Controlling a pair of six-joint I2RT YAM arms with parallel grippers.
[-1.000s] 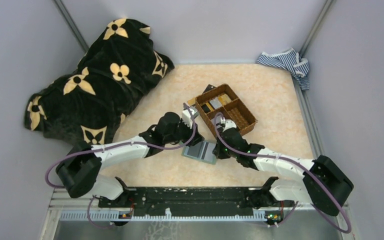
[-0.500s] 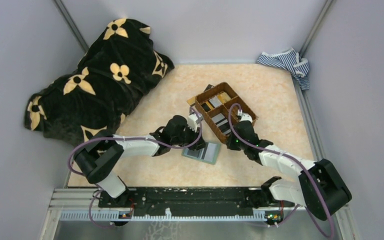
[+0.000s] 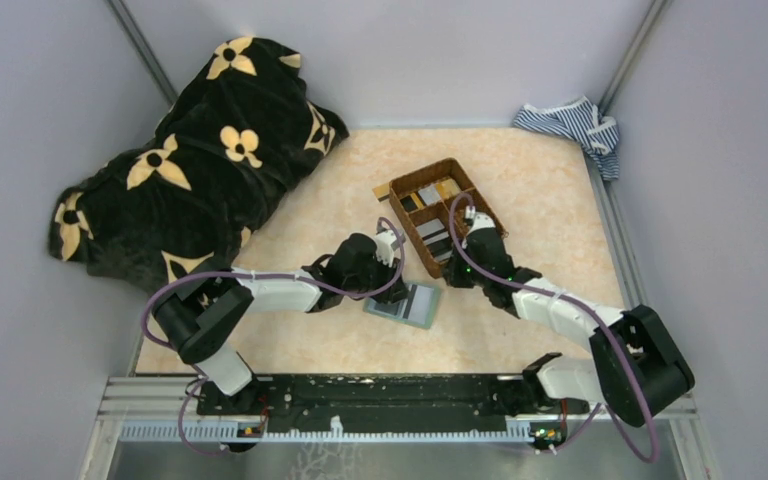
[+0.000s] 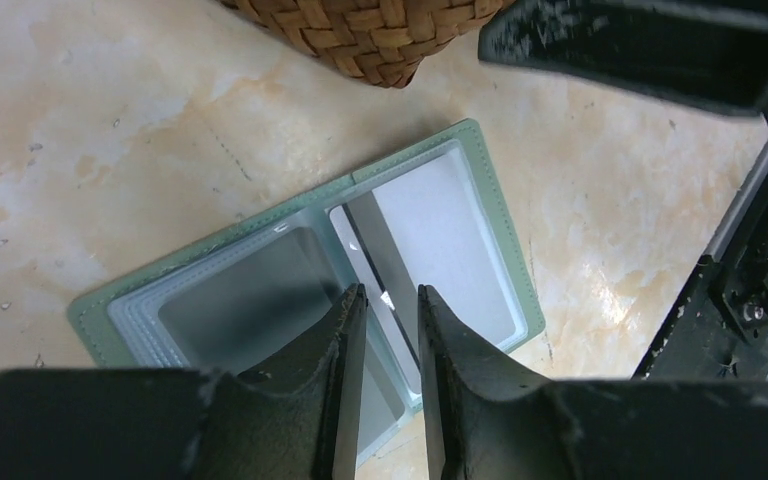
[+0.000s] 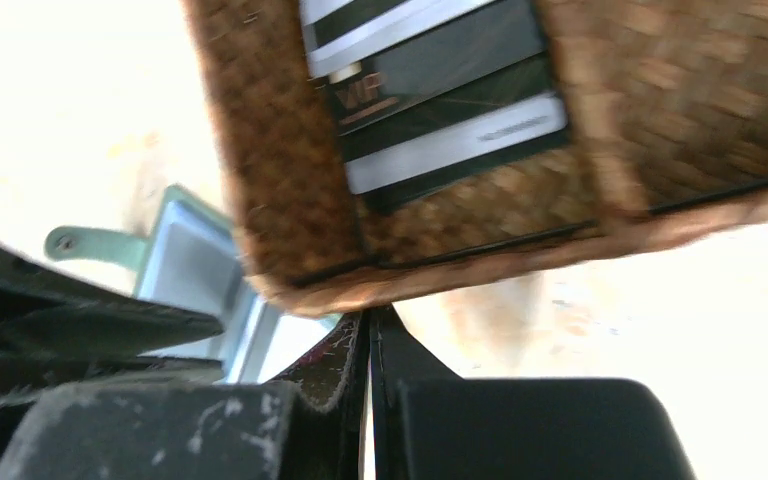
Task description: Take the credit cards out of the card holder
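From the top camera I see the small sage-green bifold card holder [image 3: 407, 303] lying open and flat on the marbled beige table [image 3: 540, 200], just at 6 o'clock of the brown woven divided basket [image 3: 410, 232]. My left gripper [image 3: 382, 282] hangs over the holder's 10 o'clock edge. The right gripper [image 3: 460, 262] sits off at its 2 o'clock by the basket's near end, so the left arm is the nearer. In the left wrist view my fingers [image 4: 345, 400] stand narrowly apart, with nothing between them that I can make out, straddling the dark strip at the fold. The pale grey-white credit card [image 4: 440, 235] lies in its clear pocket at 1 o'clock of the tips, its long axis running 11 to 5 o'clock, so I judge the tips must shift right. In the right wrist view the fingers are pressed together on nothing below the basket's corner, with the holder at 9 o'clock and dark and pale striped cards [image 5: 440, 110] in the basket at 12.
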